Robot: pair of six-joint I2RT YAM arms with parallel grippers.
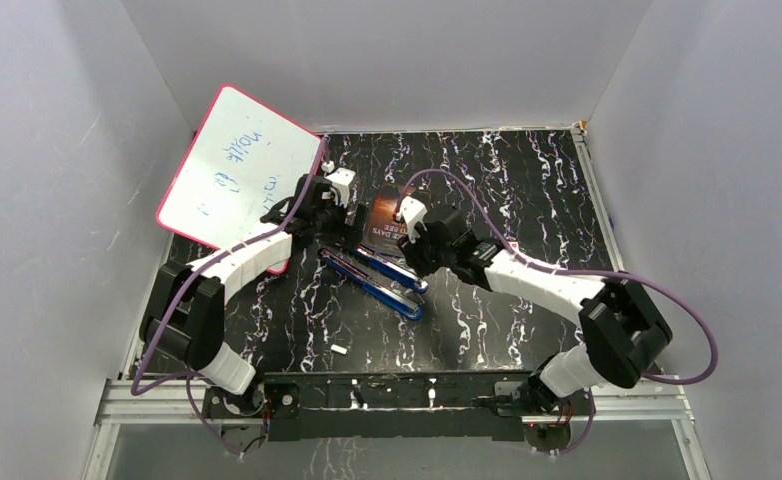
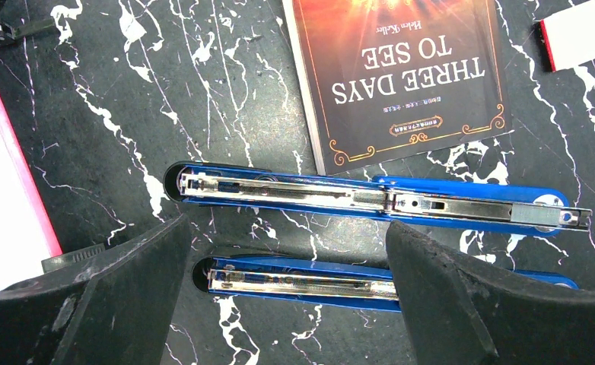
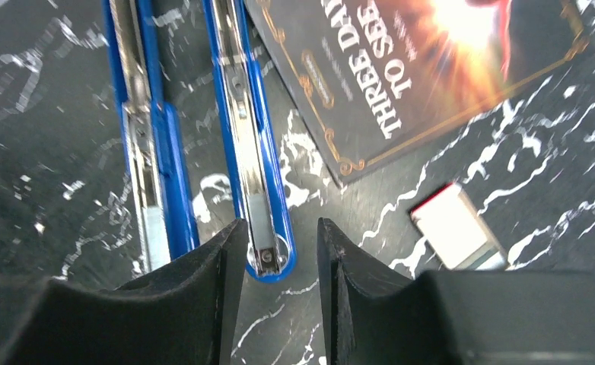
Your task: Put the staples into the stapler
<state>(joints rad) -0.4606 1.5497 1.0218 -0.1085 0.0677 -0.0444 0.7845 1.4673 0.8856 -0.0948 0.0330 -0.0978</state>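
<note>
Two blue staplers lie opened on the black marbled table, showing as two long blue bars with silver metal channels facing up. My left gripper hangs wide open over the nearer bar, its fingers to either side and nothing held. My right gripper is open, its jaws in the air above the rounded end of one bar with a gap on the right side. I see no loose staples that I can make out.
A dark book, "Three Days to See", lies just behind the staplers. A small red-and-white box sits beside it. A pink-framed whiteboard leans at the back left. A small pale bit lies near the front.
</note>
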